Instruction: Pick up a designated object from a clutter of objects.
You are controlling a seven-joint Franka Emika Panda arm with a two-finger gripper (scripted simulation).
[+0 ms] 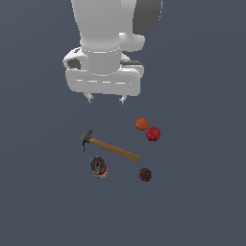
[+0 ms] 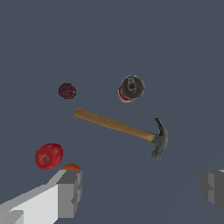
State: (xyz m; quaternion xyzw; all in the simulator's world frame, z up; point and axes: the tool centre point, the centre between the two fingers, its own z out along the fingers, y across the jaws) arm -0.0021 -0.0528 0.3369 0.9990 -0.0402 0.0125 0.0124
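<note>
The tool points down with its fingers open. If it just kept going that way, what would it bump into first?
Probably bare floor. In the wrist view the gap between the tool's fingers shows only floor; the hammer lies beyond it and the orange ball peeks beside one finger. Depth is uncertain.

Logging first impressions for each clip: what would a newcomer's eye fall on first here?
The big white gripper hangs open above the clutter, holding nothing. Below it the wooden-handled hammer lies slantwise across the middle. An orange ball and red apple sit close together at the exterior view's right, with the dark maroon ball apart near the handle's end.
</note>
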